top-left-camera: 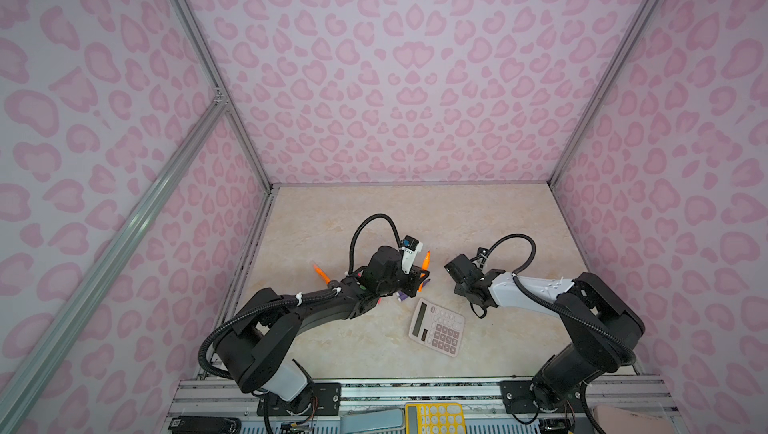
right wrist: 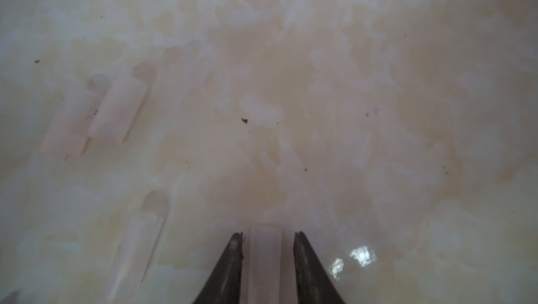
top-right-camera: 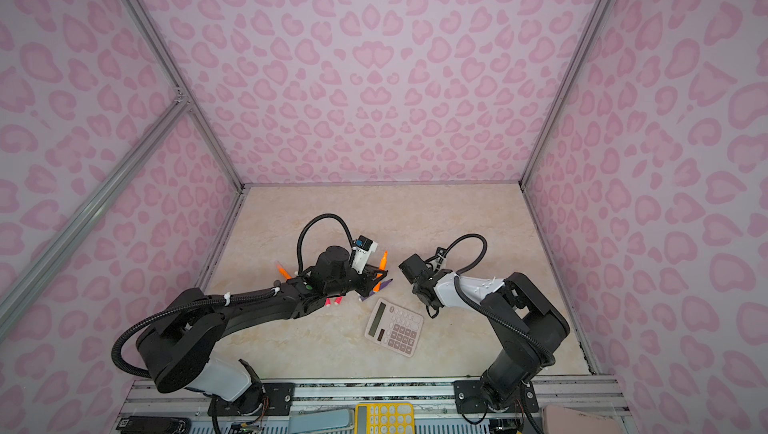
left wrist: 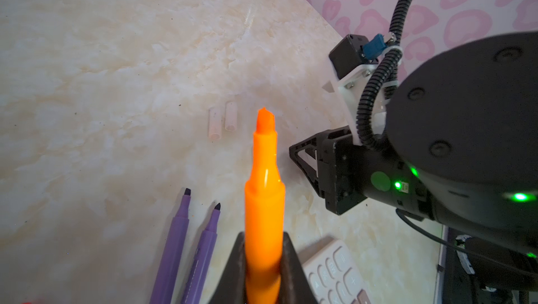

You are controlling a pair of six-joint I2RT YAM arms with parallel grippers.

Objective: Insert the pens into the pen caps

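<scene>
Marbled table [top-left-camera: 498, 224]: left gripper [left wrist: 263, 235] clamps orange pen [left wrist: 263, 186] pointing at far edge; right gripper [right wrist: 267, 234] beside it straddles pen cap [right wrist: 266, 259], jaws parted.

left tool [left wrist: 264, 237]: clamped, arm extended | right tool [right wrist: 267, 234]: jaws narrowly apart, angled down

- A robot lab test box.
- Pink spotted walls [top-left-camera: 415, 78] stand around the table [top-left-camera: 374, 220].
- Two robot arms [top-left-camera: 291, 315] sit on a metal rail [top-left-camera: 415, 388] at the table's front edge.
</scene>
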